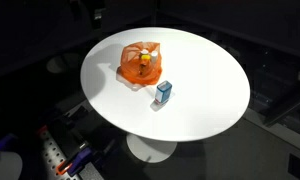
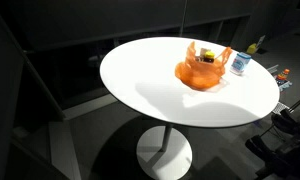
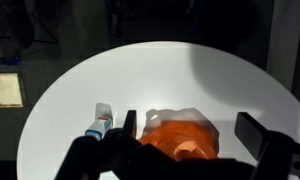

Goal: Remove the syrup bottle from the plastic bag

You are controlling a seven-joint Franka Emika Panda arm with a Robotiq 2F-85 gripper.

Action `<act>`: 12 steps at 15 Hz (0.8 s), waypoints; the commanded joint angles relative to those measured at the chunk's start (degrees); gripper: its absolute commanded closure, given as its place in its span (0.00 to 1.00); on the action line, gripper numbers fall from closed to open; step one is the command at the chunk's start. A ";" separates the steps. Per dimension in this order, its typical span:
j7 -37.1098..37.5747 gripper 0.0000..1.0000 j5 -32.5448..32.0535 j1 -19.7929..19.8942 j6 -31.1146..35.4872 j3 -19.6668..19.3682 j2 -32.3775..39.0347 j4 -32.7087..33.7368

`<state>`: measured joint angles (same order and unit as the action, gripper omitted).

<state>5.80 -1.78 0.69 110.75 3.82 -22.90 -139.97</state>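
An orange plastic bag lies open on the white round table. It also shows in an exterior view and in the wrist view. Inside it a bottle with a yellow cap shows, also seen in an exterior view; in the wrist view it is hidden by the bag. My gripper is open and empty, hovering above the bag with one finger on each side of it. The gripper shows in one of the exterior views.
A small blue and white carton stands on the table next to the bag, also in an exterior view and in the wrist view. The surroundings are dark. Clutter lies beyond the table edge.
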 commanded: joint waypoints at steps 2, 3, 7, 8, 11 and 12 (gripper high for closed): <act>0.14 0.00 -0.18 -0.49 -0.10 -0.46 0.02 0.09; 0.14 0.00 -0.18 -0.49 -0.10 -0.46 0.02 0.09; 0.14 0.00 -0.18 -0.49 -0.10 -0.46 0.02 0.09; 0.86 0.00 -1.41 0.12 1.86 -0.40 0.22 0.57; 0.18 0.00 -1.13 0.53 5.78 -1.31 0.82 1.62; 0.02 0.00 -1.11 0.67 7.60 -1.57 1.14 1.94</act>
<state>5.80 -1.87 0.94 115.05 3.18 -22.84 -139.74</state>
